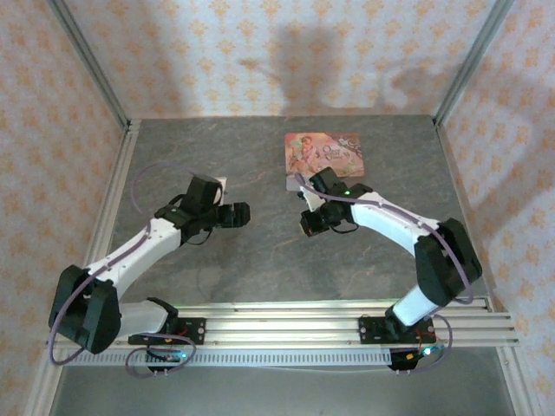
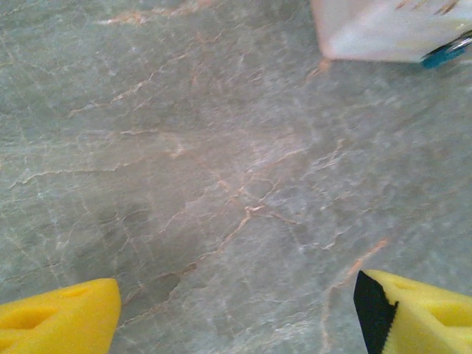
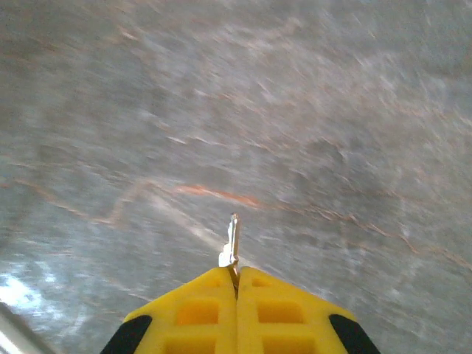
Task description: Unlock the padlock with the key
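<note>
My right gripper [image 3: 236, 271] is shut on the key [image 3: 233, 243], a thin pale metal sliver that sticks out forward from between the yellow fingertips, above the bare table. In the top view that gripper [image 1: 309, 223] hangs just in front of the pink box. The padlock [image 2: 444, 54] shows as a small blue body with a silvery bit at the top right edge of the left wrist view, against a white object [image 2: 383, 29]. My left gripper [image 2: 236, 321] stands open over the marbled surface, nothing between its yellow fingers [image 2: 66, 317]; from above it [image 1: 236, 214] sits left of centre.
A pink illustrated box [image 1: 323, 154] lies flat at the back centre-right of the grey marbled table [image 1: 260, 260]. A small white piece is part of the left arm's wrist. Metal rails [image 1: 286, 325] run along the near edge, and patterned walls close in the sides.
</note>
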Motion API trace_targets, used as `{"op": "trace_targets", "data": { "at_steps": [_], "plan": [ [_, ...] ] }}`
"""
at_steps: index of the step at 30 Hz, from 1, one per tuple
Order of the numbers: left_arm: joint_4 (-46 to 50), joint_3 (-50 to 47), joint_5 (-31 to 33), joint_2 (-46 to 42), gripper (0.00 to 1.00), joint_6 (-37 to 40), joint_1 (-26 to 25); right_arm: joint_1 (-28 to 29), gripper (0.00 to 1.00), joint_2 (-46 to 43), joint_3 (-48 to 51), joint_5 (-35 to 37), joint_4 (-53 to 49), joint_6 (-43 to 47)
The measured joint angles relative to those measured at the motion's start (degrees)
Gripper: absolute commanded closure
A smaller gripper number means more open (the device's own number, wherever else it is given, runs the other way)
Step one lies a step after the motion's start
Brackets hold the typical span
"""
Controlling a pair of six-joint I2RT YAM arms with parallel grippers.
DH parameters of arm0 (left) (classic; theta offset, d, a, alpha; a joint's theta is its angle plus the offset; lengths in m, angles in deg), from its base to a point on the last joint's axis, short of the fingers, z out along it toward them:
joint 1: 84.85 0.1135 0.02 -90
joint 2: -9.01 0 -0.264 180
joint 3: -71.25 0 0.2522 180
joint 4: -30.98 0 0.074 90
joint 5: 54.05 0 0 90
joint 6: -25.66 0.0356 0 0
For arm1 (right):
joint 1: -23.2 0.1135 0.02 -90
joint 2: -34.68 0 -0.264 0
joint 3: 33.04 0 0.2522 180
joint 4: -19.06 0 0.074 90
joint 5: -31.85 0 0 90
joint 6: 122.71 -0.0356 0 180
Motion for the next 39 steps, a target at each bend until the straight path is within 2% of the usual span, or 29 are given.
{"op": "trace_targets", "data": {
  "at_steps": [6, 11, 17, 24, 32, 39],
  "plan": [
    [-4.85, 0.9, -13.22, -2.73, 0.3, -1.73, 5.16, 0.0, 1.0, -2.8, -1.92, -8.02, 3.63, 0.9],
    [-8.74, 3.96, -23.04, -2.36, 0.31, -2.45, 5.25, 0.0, 1.0, -2.91, -5.49, -14.82, 5.62, 1.95],
    [-17.79, 4.7, -31.69, 0.81, 0.48, -6.78, 5.22, 0.0, 1.0, -3.32, -6.75, -18.6, 7.1, 2.54],
    [-21.7, 4.92, -35.41, 5.79, 0.63, -9.49, 1.79, 0.0, 1.0, -3.32, -7.21, -21.94, 7.78, 2.27],
    [-25.62, 5.25, -37.05, 8.74, 0.65, -10.91, -0.5, 0.0, 1.0, -3.32, -7.21, -23.08, 7.78, 2.27],
    [-25.62, 5.46, -37.92, 8.92, 0.75, -10.88, -1.64, 0.0, 1.0, -3.32, -7.21, -23.26, 7.61, 2.27]
  ]
}}
